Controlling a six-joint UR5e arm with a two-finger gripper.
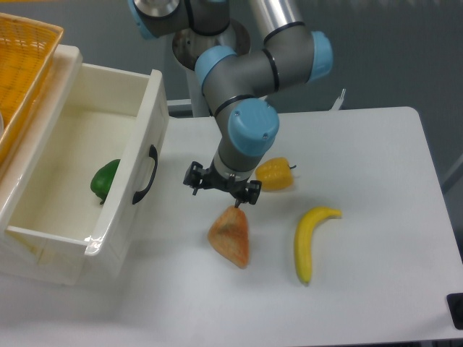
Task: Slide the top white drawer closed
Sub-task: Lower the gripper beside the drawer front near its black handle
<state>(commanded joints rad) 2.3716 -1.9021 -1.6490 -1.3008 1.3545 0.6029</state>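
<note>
I see the drawer (87, 166) pulled well out at the left of the table (376, 181), its black handle (145, 175) facing right; a green pepper (105, 179) lies inside it; an orange basket (25, 50) sits above at the far left; the tool (223, 189) hangs just right of the handle, apart from it, holding nothing, and I cannot tell how wide its fingers stand; below it lies an orange wedge (231, 236); a yellow pepper (275, 174) and a banana (309, 242) lie to the right.
</note>
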